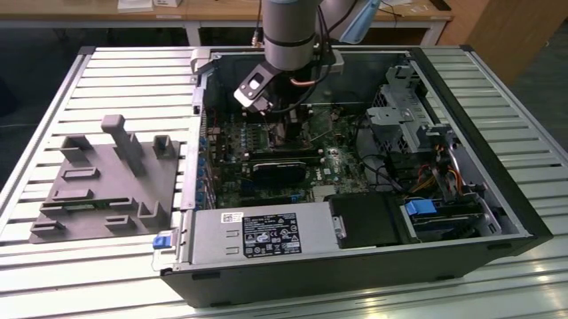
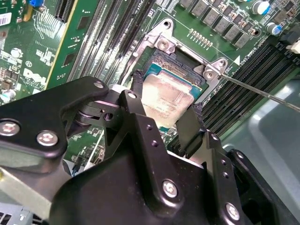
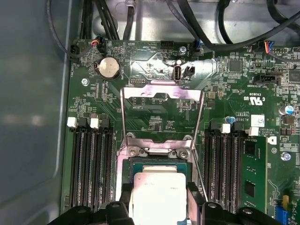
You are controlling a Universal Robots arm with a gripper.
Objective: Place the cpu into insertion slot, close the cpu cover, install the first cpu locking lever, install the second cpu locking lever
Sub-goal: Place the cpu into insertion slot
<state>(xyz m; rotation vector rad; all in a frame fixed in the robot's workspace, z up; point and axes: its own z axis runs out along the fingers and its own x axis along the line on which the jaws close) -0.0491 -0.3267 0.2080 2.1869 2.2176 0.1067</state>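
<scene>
Holding the chip [image 3: 157,201] by two opposite edges, your gripper [image 2: 167,93] has its jaws drawn in snug on it, a finger [image 2: 136,89] on each side. The chip hangs between the jaws, just over the socket [image 2: 178,60]. The cover [image 3: 161,92] stands open beyond the jaw tips. Judged light, stiff, delicate underneath: grip edges only, squeeze gently.
</scene>
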